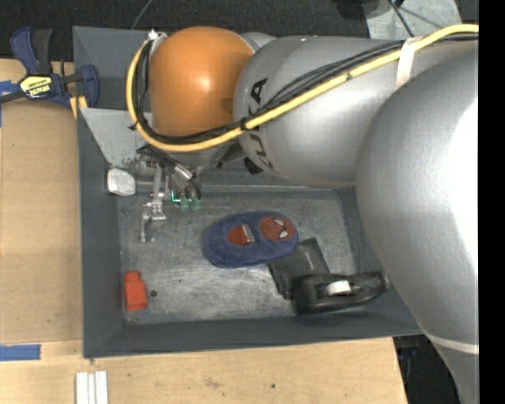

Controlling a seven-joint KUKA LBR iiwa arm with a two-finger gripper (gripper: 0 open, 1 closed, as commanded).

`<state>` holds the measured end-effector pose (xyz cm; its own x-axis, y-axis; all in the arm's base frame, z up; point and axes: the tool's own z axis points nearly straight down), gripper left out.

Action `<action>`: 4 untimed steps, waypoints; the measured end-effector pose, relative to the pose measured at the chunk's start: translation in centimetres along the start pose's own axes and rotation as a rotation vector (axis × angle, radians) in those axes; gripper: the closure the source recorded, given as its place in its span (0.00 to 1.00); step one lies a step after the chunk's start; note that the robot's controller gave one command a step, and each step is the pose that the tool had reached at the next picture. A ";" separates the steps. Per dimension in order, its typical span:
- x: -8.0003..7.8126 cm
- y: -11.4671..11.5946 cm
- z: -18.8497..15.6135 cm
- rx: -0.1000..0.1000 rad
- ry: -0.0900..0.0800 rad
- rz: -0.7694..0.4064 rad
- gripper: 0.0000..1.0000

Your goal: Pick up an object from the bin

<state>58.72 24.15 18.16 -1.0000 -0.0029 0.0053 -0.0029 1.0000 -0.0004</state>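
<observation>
Metal hand [156, 209] low in speckled grey bin [202, 286], grip cannot be told, small white rounded lump [120, 182] just beside it at upper left, soft blue oval pouch [251, 239], orange block [135, 291], black tape dispenser [332, 291] apart

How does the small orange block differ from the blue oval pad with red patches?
The small orange block is one plain colour; the blue oval pad with red patches has two colours. The block is much smaller and boxy, the blue pad rounded. The block lies by the lower left corner of the grey metal bin, the blue pad near the middle. Both rest on the bin floor.
</observation>
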 end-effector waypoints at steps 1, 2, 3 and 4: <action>-2.9 -6.2 10.8 -0.002 -0.007 0.072 0.00; -1.5 -11.1 10.7 -0.005 -0.016 0.017 0.00; 1.9 -15.9 10.3 0.000 -0.005 -0.037 0.00; 2.7 -22.4 10.7 -0.005 -0.018 -0.013 0.00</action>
<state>55.98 1.76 7.46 -0.9998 -0.0162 -0.0130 -0.0163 0.9999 0.0049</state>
